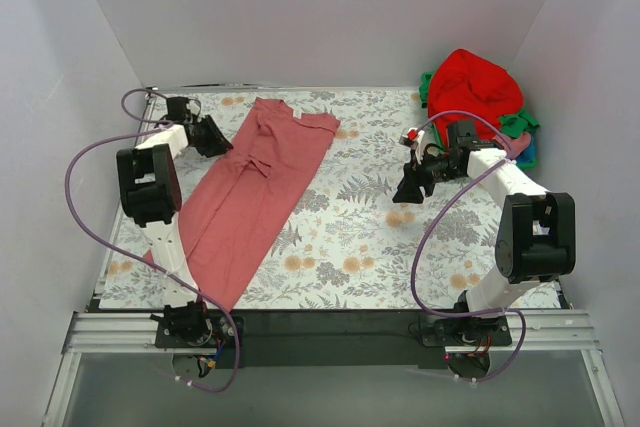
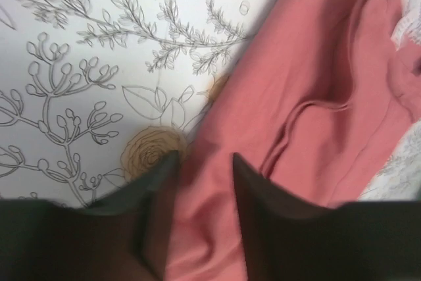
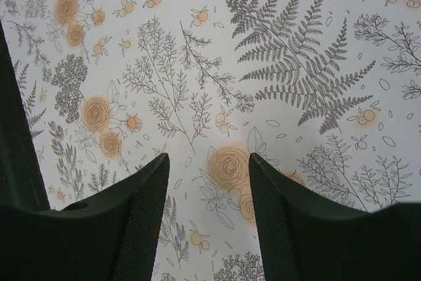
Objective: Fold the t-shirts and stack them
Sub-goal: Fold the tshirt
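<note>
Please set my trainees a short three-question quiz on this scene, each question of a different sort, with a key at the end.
1. True or false: the right end effector grips a t-shirt.
2. The red t-shirt lies: A) heaped at the far right corner of the table; B) flat at its centre; C) beside the left arm's base.
3. Fill in: the spread-out t-shirt between the fingers of the left end effector is coloured ___.
Key: 1 false, it is open over bare table. 2 A. 3 rose-pink.
</note>
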